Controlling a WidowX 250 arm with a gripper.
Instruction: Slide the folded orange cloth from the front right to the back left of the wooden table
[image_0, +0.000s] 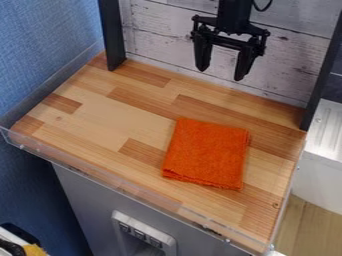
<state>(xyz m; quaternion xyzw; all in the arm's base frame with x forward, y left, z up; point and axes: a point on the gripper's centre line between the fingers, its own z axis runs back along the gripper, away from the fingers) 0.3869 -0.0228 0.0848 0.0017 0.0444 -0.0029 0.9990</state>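
Black gripper (221, 74) hung at the top of the view, right of centre, in front of a whitewashed plank panel (157, 30); its two fingers were spread well apart, tips pointing down, with nothing between them. Orange cloth (207, 154) lay on the wooden worktop (113, 120), right of centre, nearer the camera than the gripper and apart from it. Cloth looked folded into a rough rectangle, fairly flat, one edge facing the panel; layered edges showed along its near side. Step in hand, as judged: a stage before contact, nothing gripped. Any grasp of the cloth would have called for travel toward the camera, then a descent with the fingers apart, low enough to catch fabric at an edge or a raised fold. Flat layers looked easy to skim over, and a shallow pinch might have taken only the top one. Worktop was a patchwork of pale and darker wood blocks, with a clear strip (133, 191) along its near edge. A dark left post (112, 35) and a dark right post (324, 70) flanked the plank panel. Blue textured wall (47, 45) stood at the left; grey cabinet front (73, 195) below carried a white fitting (143, 220) with dark inserts. Beyond the right edge: a white ridged unit (327, 167) and wood-look flooring (304, 230). Something yellow (33, 250) showed at the lower left corner, its nature unclear.
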